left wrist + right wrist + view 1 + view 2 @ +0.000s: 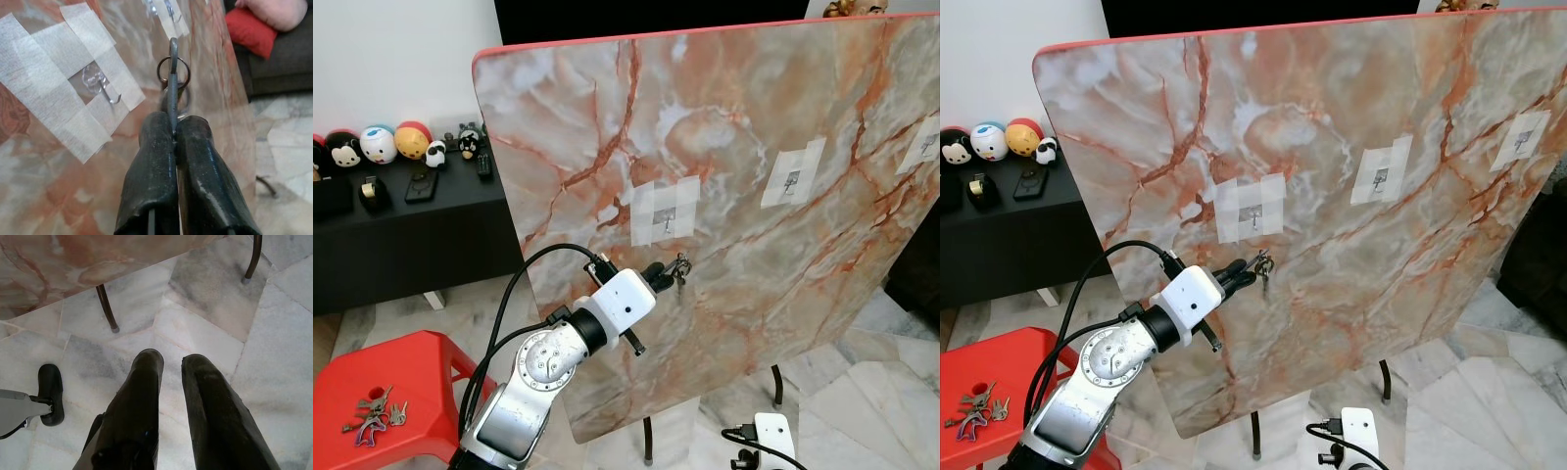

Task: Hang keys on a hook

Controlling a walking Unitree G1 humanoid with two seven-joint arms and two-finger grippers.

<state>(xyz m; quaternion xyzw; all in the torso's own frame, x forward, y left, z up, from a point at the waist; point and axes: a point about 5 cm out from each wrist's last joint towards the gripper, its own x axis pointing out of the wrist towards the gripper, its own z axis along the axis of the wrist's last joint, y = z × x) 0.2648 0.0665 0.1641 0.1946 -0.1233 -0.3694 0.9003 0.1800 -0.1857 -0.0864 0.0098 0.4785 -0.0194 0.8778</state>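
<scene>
Marble board (724,127), three taped hooks (664,217); left claw (662,276) pinching one key ring (173,71)

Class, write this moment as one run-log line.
left gripper: shut on keys | beside taped hook, unhung | right gripper: open, idle

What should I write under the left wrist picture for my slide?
The left hand pinches a key ring beside the taped hook on the marble board.

Bright room, marble floor (891,392) underfoot.
I see a white wall (391,59) upper left, a black cabinet (411,245) beneath it, a red stool (421,377) lower left.
</scene>
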